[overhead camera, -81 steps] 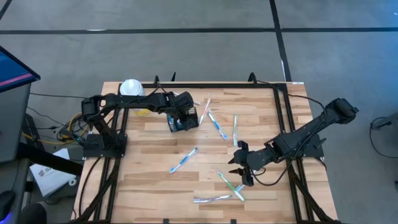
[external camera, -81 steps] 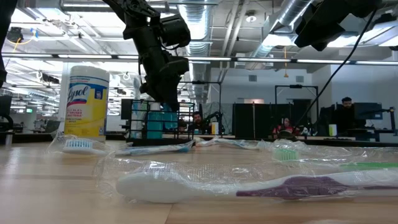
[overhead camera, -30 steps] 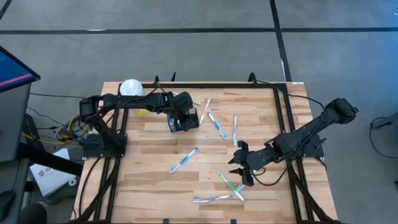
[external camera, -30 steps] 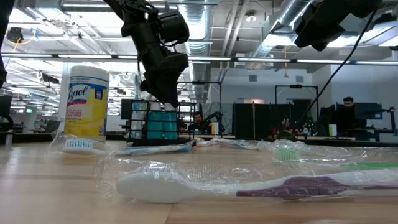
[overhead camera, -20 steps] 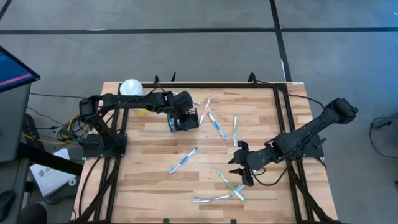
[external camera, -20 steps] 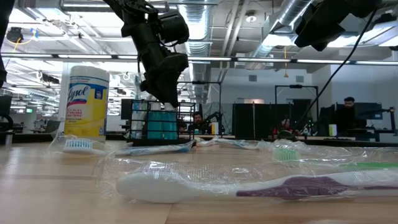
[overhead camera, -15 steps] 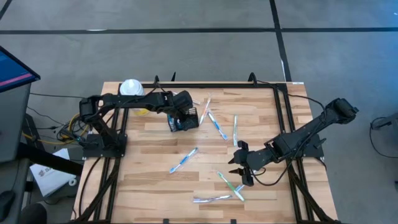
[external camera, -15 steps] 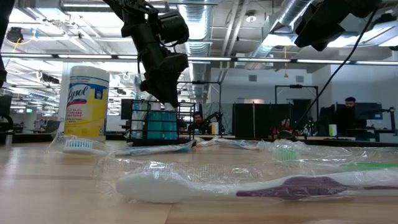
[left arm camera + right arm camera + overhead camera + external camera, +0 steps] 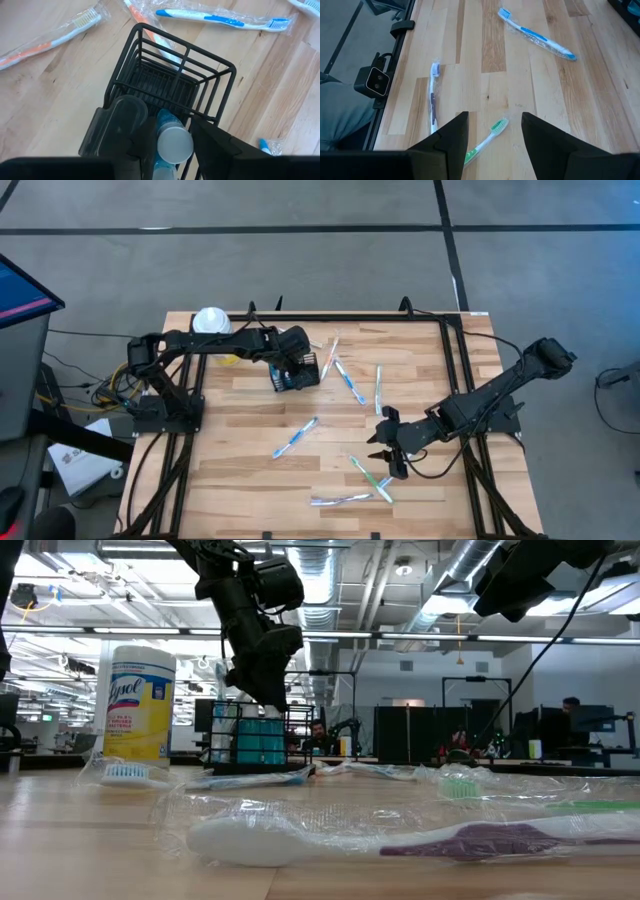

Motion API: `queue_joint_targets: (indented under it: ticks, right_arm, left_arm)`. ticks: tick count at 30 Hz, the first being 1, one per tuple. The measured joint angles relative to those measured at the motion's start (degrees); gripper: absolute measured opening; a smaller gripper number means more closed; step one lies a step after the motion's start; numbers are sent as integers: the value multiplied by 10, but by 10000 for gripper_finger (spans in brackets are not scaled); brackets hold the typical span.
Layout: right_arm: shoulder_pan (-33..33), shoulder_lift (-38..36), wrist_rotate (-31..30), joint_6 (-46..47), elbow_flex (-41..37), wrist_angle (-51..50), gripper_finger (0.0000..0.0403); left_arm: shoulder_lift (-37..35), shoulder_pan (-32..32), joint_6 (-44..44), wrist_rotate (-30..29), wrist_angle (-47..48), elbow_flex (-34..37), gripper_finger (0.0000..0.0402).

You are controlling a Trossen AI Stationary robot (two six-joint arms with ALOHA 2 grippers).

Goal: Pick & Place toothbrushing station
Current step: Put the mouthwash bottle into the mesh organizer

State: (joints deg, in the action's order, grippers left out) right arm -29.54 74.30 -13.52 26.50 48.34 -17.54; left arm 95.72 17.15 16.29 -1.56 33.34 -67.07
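Now the left gripper is hanging over the toothbrushing station, which is standing on the tabletop near the yellow canister. Its fingers are reaching down inside the caddy around a small white-capped tube; whether they are actually pinching it I cannot tell. The right gripper is hovering, fingers spread and empty, above the green toothbrush.

The caddy is black wire. The desk is pale wood in planks. The canister is yellow with a white lid.
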Motion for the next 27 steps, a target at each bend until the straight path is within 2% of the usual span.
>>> queue_joint_targets:
  ticks: [10, 21, 27]
  right_arm:
    - [0, 0, 0, 0, 0, 0, 173]
    - [0, 0, 0, 0, 0, -1, 173]
    - [0, 0, 0, 0, 0, 0, 173]
  left_arm:
    - [-2, 1, -12, -1, 1, 0, 115]
    - [-66, 6, -12, 1, 2, -1, 112]
    - [-61, 0, -11, 3, 3, -1, 107]
